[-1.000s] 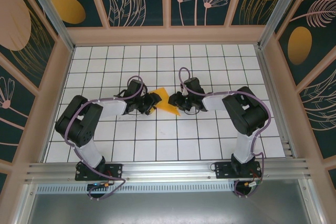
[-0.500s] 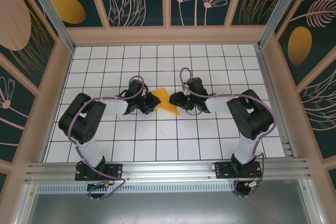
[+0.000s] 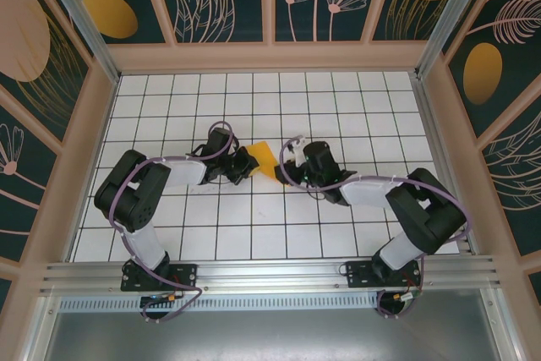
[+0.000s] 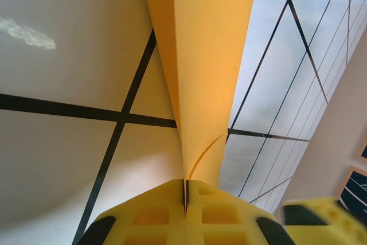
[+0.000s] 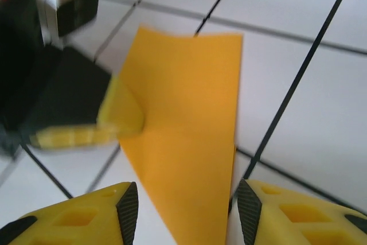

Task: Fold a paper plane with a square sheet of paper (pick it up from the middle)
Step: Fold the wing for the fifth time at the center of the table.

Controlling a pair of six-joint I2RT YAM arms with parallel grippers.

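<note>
Left wrist: left tool point(image 4: 184, 198) clamped on paper sheet point(image 4: 203, 55); right wrist: right tool point(image 5: 187, 213) wide, astride it. Light, floppy; grip near crease.

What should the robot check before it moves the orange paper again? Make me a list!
1. Left gripper pinching the folded orange-yellow paper: ok, its fingers are shut on it.
2. Right gripper open: ok, fingers apart.
3. Paper lined up between the right fingers: ok, its lower end runs between them.
4. Right fingers touching the paper: cannot tell.
5. Paper lifted off the grid table: cannot tell.
</note>
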